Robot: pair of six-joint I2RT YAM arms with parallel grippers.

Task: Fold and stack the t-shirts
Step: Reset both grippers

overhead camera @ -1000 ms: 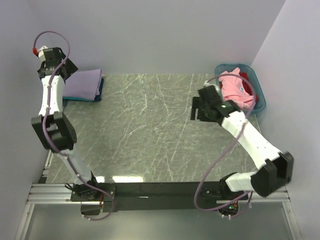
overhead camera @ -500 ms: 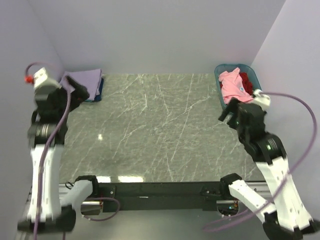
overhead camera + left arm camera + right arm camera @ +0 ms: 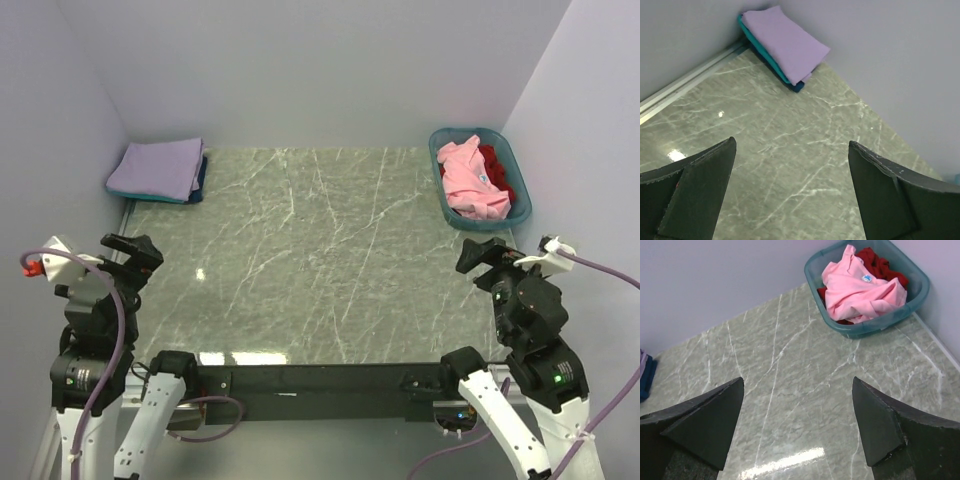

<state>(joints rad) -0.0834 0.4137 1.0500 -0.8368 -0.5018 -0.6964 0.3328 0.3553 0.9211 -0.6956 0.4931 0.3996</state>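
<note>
A folded lavender t-shirt [image 3: 158, 167] tops a stack at the table's far left corner, over a teal shirt [image 3: 764, 54] and a dark blue one [image 3: 798, 86]. The lavender shirt also shows in the left wrist view [image 3: 785, 41]. A pink t-shirt [image 3: 468, 184] lies crumpled over a red one [image 3: 496, 166] in the teal-blue basket [image 3: 520, 213] at the far right; the right wrist view shows the pink shirt [image 3: 860, 287] too. My left gripper [image 3: 128, 250] is open and empty at the left. My right gripper [image 3: 484, 255] is open and empty at the right.
The green marbled table [image 3: 320, 250] lies between the arms. Lavender walls close the left, back and right sides. A metal rail [image 3: 685, 85] runs along the table's left edge. The black base bar [image 3: 320, 380] runs along the near edge.
Both arms have risen, and the left has drawn back from the far corner. The left gripper has left the folded stack; the right has left the basket.
</note>
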